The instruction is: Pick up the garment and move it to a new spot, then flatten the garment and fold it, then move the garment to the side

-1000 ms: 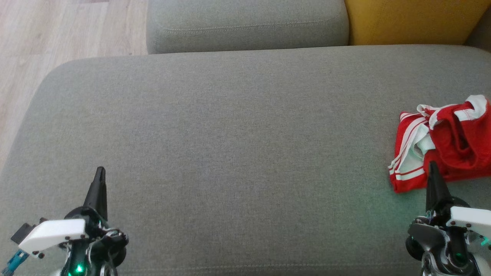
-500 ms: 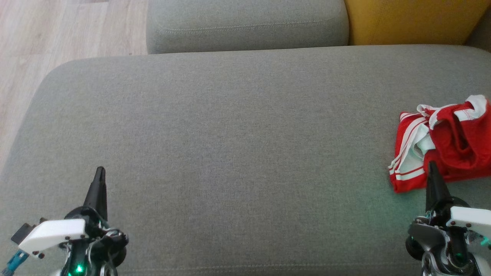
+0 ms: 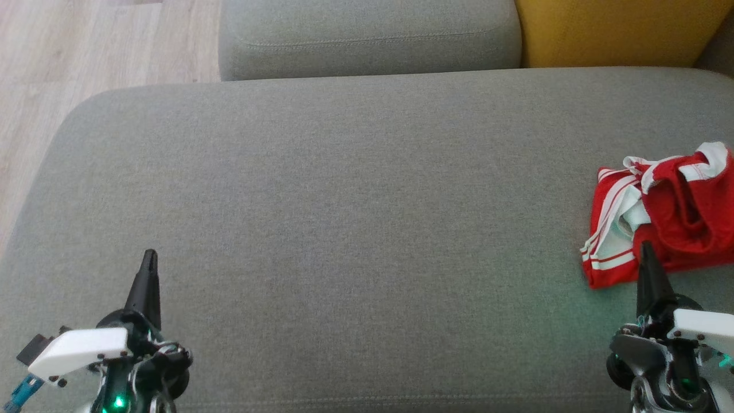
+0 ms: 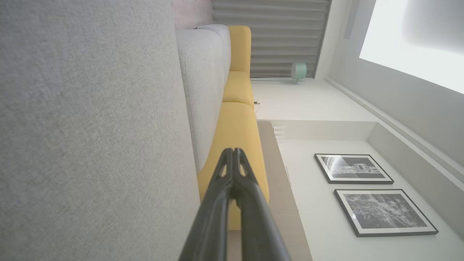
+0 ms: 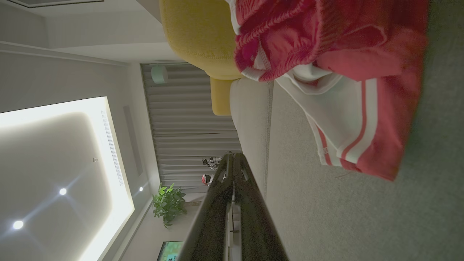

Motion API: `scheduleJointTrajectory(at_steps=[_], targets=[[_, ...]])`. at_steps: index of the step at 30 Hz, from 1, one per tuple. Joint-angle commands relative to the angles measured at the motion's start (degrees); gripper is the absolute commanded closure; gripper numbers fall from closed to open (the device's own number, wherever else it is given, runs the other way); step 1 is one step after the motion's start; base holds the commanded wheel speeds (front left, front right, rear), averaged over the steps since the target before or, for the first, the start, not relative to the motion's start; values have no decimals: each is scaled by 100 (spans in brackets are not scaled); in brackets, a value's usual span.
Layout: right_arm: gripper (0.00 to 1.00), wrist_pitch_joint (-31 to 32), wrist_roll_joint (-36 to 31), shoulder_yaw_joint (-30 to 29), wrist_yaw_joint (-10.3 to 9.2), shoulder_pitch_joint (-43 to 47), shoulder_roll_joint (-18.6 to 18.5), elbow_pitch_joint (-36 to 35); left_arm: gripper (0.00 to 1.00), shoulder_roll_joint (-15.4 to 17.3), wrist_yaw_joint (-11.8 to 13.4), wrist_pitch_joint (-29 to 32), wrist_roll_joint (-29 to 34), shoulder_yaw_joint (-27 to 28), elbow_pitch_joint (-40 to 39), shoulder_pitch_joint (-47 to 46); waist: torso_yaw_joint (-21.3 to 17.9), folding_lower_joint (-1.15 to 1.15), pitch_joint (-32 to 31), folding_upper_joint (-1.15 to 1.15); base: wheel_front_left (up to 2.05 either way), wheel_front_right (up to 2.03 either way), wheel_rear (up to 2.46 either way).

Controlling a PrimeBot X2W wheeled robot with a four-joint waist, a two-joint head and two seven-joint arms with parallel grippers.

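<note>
The garment (image 3: pixel 665 215) is a crumpled red piece with white stripes, lying at the right edge of the grey sofa seat (image 3: pixel 344 201); part of it runs out of the head view. In the right wrist view the garment (image 5: pixel 344 72) fills the upper right. My right gripper (image 3: pixel 647 248) is shut and empty, its tip just in front of the garment's near edge; its fingers (image 5: pixel 233 159) meet in the wrist view. My left gripper (image 3: pixel 150 253) rests at the lower left, shut with nothing in it, far from the garment; the left gripper (image 4: pixel 233 150) points along the seat.
A grey back cushion (image 3: pixel 367 37) and a yellow cushion (image 3: pixel 619 31) line the far side of the seat. Wooden floor (image 3: pixel 69 51) lies beyond the seat's left edge. Wide bare fabric spans the middle and left of the seat.
</note>
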Motion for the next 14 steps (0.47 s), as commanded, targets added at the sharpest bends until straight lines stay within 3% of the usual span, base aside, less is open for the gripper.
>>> scheduleJointTrajectory(at_steps=[1, 14], targets=[[100, 22, 11, 111, -4, -288, -50, -180, 100, 42, -42, 57, 36, 196, -166, -313, 0, 0, 0, 0, 0, 0, 0], [100, 27, 6, 105, -4, -288, -46, -180, 100, 35, -42, 65, 44, 206, -166, -314, 0, 0, 0, 0, 0, 0, 0]])
